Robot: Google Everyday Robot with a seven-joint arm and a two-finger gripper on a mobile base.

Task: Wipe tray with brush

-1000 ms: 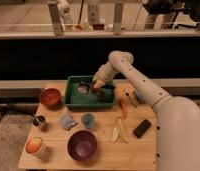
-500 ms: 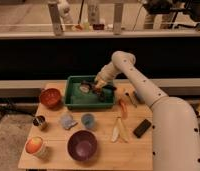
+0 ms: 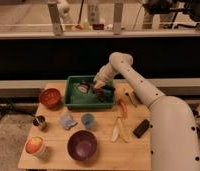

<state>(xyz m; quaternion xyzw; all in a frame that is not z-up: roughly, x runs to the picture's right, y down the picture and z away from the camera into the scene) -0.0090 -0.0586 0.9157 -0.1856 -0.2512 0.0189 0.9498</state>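
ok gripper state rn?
Gripper: down inside the green tray, at its right half; open or shut cannot be told.

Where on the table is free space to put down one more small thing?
Bare wood lies between the purple bowl and the black block, along the front edge. The back is crowded: the gripper is in the tray, the red bowl to its left and small items to its right.

Shows wooden table (image 3: 53,145) at 6 o'clock on speckled grey floor (image 3: 8,145); dark wall panel (image 3: 43,57) behind; pale railing (image 3: 143,34) at 12 o'clock; dim warm light. Places gripper (image 3: 99,89) near centre.
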